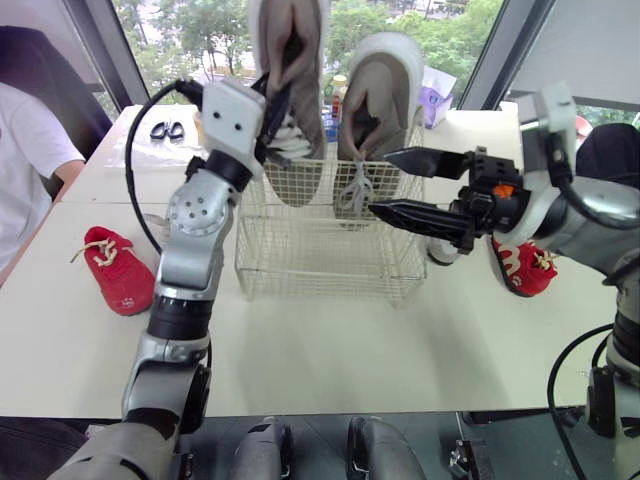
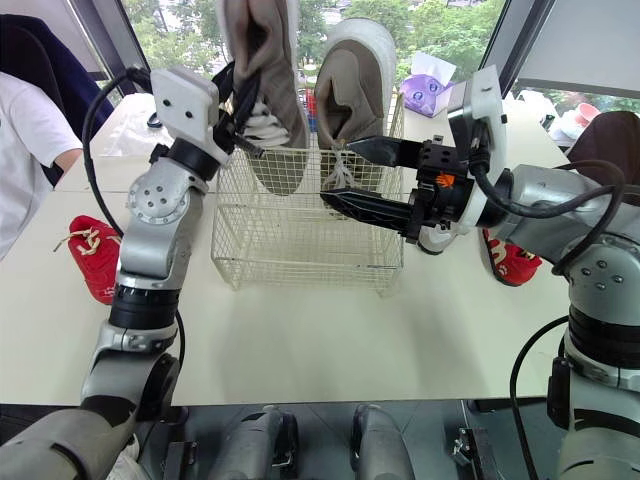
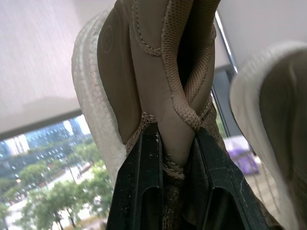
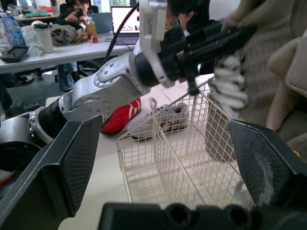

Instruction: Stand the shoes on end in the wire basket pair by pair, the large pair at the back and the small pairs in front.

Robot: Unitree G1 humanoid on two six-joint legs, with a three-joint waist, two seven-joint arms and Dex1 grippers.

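The black, flat left fingers (image 3: 144,182) are pinched tight on the padded mesh collar of a large beige shoe (image 1: 290,40). It hangs toe-down, with the toe dipped into the back left of the white wire basket (image 1: 320,260) on the pale desk (image 1: 350,350). Its thick-soled mate (image 1: 380,90) stands on end at the back right. The right fingers (image 1: 420,215) gape wide, holding nothing, by the basket's right front. A small red shoe (image 1: 115,268) lies left of the basket.

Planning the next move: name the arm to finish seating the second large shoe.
Left. The left gripper is shut on the beige shoe, its lower end already in the wire basket; the right gripper hangs open, empty.
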